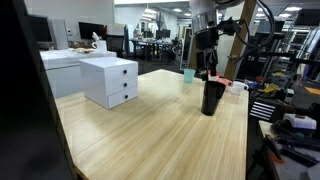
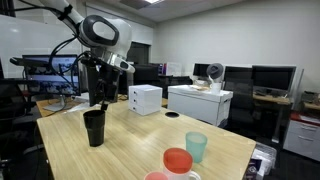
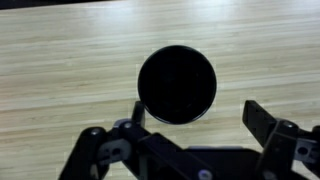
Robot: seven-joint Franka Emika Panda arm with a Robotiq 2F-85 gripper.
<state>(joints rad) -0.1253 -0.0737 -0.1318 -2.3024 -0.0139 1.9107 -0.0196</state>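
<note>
While gripper (image 3: 195, 112) hovers, jaws spread, black cup (image 3: 176, 85) beneath (interior dark).

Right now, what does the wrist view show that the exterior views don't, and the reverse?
Only the wrist view looks straight down into the black cup, with the open jaws spread wider than it. Only an exterior view shows the white drawer unit, teal cup and red cup. Both show the black cup standing on the wooden table.

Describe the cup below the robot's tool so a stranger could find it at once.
Start at the wooden table and find the robot arm's tool above it. Just below the tool stands a tall cup. It alone is black, unlike the teal cup and the red cup.
</note>
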